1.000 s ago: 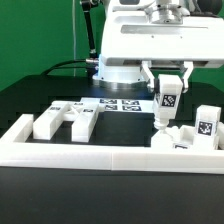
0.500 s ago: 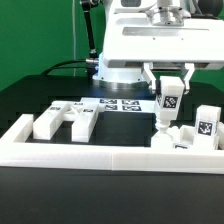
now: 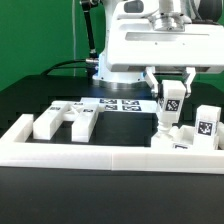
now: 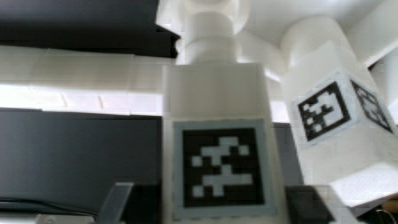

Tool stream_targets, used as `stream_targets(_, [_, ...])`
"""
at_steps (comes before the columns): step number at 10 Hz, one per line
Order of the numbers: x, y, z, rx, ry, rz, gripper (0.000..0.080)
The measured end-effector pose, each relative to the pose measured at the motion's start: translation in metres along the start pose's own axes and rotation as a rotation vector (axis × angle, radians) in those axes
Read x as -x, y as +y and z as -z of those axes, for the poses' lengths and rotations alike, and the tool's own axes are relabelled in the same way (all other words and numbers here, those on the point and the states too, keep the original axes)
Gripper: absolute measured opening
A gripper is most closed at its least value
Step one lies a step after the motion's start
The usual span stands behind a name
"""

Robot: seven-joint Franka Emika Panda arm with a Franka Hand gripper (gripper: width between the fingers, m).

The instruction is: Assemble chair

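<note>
The leg (image 3: 171, 102) has edged toward the exterior view's right since a second ago. It stands upright, pinched between the jaws. Just behind the wall (image 3: 110, 157), its lower end meets a cluster of chair parts (image 3: 186, 141). More parts (image 3: 68, 121) lie further along the wall on the counter (image 3: 25, 100), and the marker board (image 3: 118, 104) sits beyond them. Risk: a misaligned peg could jam, or downward pressure could skid the loose cluster. Whether the leg is seated I cannot tell.
</note>
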State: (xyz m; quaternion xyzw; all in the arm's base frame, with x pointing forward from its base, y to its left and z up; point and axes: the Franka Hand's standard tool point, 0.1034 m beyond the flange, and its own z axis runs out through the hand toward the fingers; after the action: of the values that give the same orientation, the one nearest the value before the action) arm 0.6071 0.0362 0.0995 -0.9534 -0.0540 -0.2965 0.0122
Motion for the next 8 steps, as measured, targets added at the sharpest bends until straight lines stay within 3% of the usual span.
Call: stream_targets(8, [0.012,-0.002,-0.01,-0.005,-0.024,0.001,0.0291])
